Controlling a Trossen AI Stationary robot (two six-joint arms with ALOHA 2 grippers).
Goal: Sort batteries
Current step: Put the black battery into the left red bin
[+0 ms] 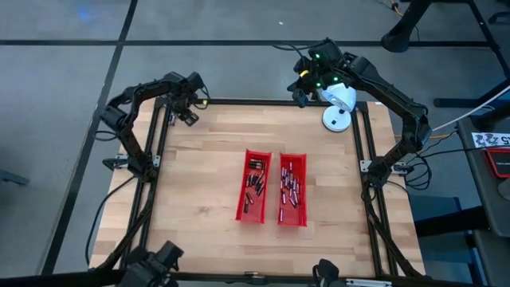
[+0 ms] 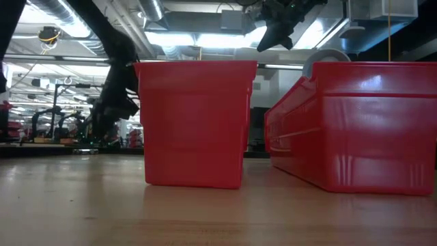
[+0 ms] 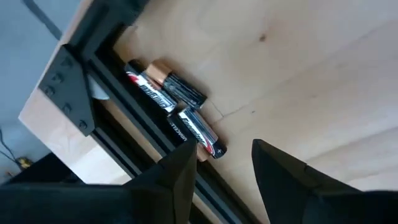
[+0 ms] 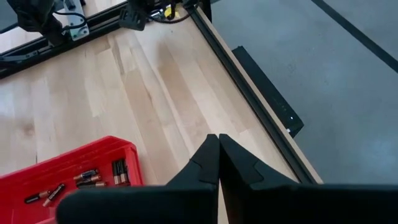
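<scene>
Lettering on three loose batteries partly too small to read; one copper-topped, black-bodied, reads DURACELL, two black with red-white label, wording not legible. They lay against black frame rail at table's far left corner. Left gripper hovered just over them, fingers apart, nothing between. More batteries lay in two red trays mid-table. Right gripper raised at far right corner, fingers pressed together, empty. White round device stood beneath right arm.
</scene>
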